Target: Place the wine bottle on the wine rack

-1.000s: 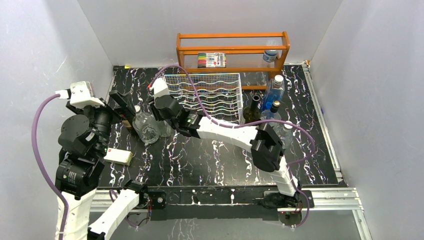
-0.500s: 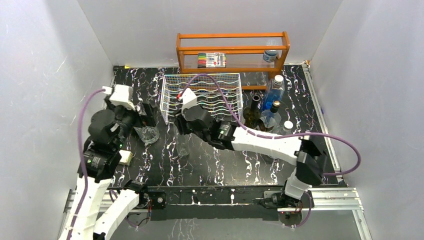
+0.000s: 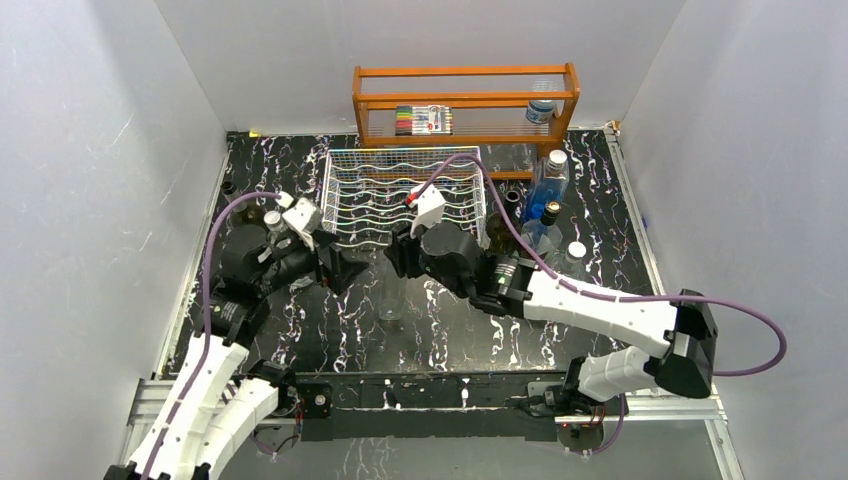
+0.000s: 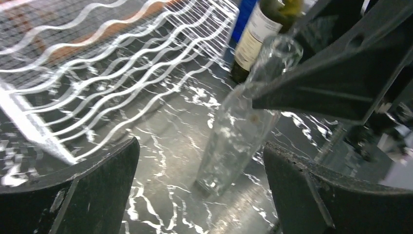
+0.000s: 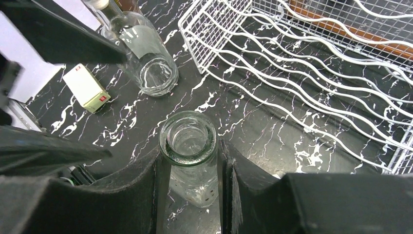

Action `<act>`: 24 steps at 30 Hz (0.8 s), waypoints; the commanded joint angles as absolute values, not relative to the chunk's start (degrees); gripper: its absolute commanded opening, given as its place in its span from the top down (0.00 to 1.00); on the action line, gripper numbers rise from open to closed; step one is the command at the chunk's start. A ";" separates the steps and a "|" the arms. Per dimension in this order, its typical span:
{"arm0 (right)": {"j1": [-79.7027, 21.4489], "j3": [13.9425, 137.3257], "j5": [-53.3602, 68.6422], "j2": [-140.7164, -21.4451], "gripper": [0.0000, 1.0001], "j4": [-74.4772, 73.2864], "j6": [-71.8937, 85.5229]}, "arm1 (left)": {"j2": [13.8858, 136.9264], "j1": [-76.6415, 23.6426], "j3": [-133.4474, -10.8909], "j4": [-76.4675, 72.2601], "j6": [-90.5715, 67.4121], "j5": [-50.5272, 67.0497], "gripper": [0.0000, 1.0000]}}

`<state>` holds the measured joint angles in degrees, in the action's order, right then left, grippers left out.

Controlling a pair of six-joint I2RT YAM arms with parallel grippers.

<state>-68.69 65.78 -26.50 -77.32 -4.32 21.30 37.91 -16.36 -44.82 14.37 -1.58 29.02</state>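
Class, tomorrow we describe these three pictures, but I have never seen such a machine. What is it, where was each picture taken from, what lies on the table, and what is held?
It is a robot: two arms bolted at the near edge of a table. One picture looks down from above; the other two come from a camera on each wrist. On the table stand a white wire wine rack, an orange shelf, a dark wine bottle, blue bottles, a capped clear bottle and a small white box. The jaws of the right arm are shut on the neck of an open clear bottle. Those of the left arm stand wide open nearby, holding nothing.
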 commanded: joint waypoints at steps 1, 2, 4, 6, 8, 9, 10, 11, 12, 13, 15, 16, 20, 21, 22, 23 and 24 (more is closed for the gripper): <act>-68.64 65.12 -28.16 -71.64 0.79 -1.12 22.66 | 40.82 -16.52 -42.15 9.92 -3.51 42.96 0.02; -68.62 64.62 -27.94 -70.72 0.79 -1.06 22.79 | 41.21 -16.57 -41.45 9.04 -3.48 45.11 0.02; -68.59 63.77 -27.55 -69.10 0.79 -0.89 22.94 | 41.62 -16.55 -39.85 6.36 -3.66 48.63 0.02; -68.56 63.62 -27.39 -67.91 0.79 -1.00 22.94 | 42.21 -16.63 -38.04 2.97 -4.76 50.32 0.02; -68.47 64.28 -27.25 -67.10 0.79 -1.77 23.37 | 43.62 -16.66 -36.74 -0.02 -7.28 51.55 0.03; -68.47 64.89 -27.16 -66.96 0.79 -2.44 23.78 | 44.96 -16.69 -36.34 -1.18 -8.09 52.19 0.03; -68.42 65.59 -27.09 -66.72 0.79 -3.11 24.33 | 46.02 -16.86 -36.02 -2.28 -9.03 52.78 0.04; -68.38 66.25 -26.85 -66.59 0.79 -3.62 24.65 | 47.17 -17.06 -35.81 -3.28 -9.61 53.33 0.04; -68.38 66.84 -26.74 -66.42 0.79 -4.13 25.02 | 48.13 -17.36 -35.49 -4.19 -9.94 53.85 0.04; -68.38 67.36 -26.72 -66.15 0.79 -4.52 25.34 | 49.10 -17.77 -35.15 -5.23 -10.01 54.26 0.04; -68.38 68.25 -26.49 -65.81 0.79 -5.18 25.61 | 50.61 -18.73 -34.45 -6.98 -9.65 55.90 0.03; -68.38 68.78 -26.34 -65.69 0.79 -5.53 25.70 | 51.14 -19.25 -33.99 -8.26 -9.65 56.47 0.02; -68.29 69.43 -25.24 -65.18 0.79 -5.98 25.90 | 51.75 -20.20 -31.77 -15.93 -10.31 56.41 0.02; -68.29 69.39 -24.89 -65.02 0.79 -5.90 26.00 | 51.77 -20.26 -30.73 -18.61 -11.14 56.19 0.02; -68.29 69.46 -24.49 -64.92 0.79 -5.97 26.09 | 51.84 -20.25 -30.27 -20.89 -12.13 56.45 0.02; -68.29 69.54 -24.03 -64.88 0.79 -5.98 26.17 | 52.10 -20.22 -29.76 -22.61 -12.99 57.20 0.02; -68.29 69.61 -23.67 -64.82 0.79 -5.98 26.28 | 52.54 -20.28 -29.59 -23.89 -13.68 58.36 0.02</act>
